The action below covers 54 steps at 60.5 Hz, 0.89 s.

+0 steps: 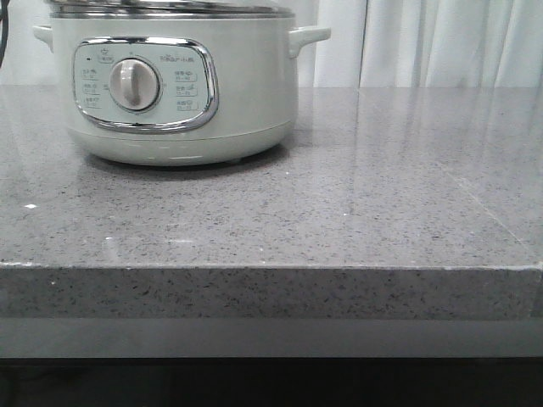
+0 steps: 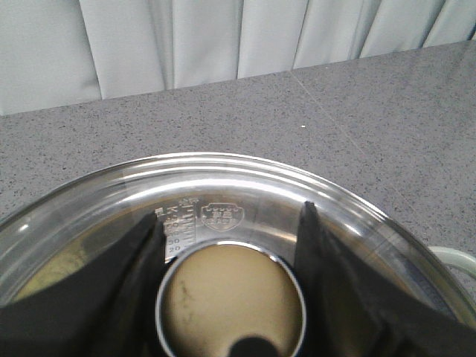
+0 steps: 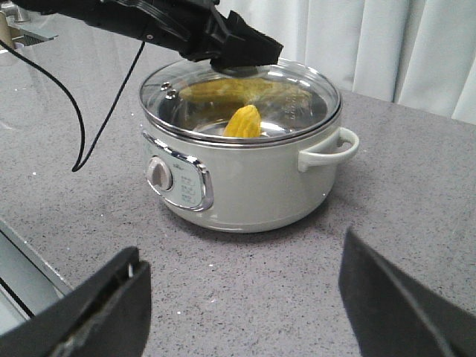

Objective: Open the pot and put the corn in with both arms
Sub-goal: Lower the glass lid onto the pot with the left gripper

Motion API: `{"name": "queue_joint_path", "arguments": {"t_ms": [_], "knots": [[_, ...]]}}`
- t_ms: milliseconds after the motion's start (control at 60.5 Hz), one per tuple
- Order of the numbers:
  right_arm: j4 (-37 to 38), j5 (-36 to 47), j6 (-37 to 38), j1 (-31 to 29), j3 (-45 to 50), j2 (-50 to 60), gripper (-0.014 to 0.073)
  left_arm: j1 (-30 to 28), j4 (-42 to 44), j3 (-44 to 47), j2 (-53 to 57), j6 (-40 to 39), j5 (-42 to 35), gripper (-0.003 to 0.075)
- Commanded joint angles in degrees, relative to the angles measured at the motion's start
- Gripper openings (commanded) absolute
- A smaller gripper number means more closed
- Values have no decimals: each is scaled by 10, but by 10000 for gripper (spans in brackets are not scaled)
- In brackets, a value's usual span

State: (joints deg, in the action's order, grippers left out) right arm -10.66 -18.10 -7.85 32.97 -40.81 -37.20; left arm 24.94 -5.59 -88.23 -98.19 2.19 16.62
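The pale grey-green pot (image 1: 178, 93) stands at the table's back left, and it also shows in the right wrist view (image 3: 245, 186). Its glass lid (image 3: 297, 104) rests on the steel rim. The yellow corn (image 3: 243, 120) lies inside the pot, seen through the glass. My left gripper (image 3: 238, 63) is over the lid's centre, with its fingers closed against both sides of the round lid knob (image 2: 230, 305). My right gripper (image 3: 242, 249) is open and empty above the bare table, on the near side of the pot.
A black cable (image 3: 74, 111) hangs from the left arm down to the grey speckled table (image 1: 382, 195). White curtains (image 1: 424, 42) hang behind the table. The pot's side handle (image 3: 327, 149) sticks out toward the right.
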Motion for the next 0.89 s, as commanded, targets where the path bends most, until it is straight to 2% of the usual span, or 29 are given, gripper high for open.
{"name": "queue_joint_path", "arguments": {"t_ms": [0, 876], "knots": [[-6, 46, -5, -2, -16, 3, 545, 2, -10, -26, 29, -2, -50, 207], [-6, 46, -5, -2, -16, 3, 545, 2, -37, -26, 14, -2, -58, 216]]}}
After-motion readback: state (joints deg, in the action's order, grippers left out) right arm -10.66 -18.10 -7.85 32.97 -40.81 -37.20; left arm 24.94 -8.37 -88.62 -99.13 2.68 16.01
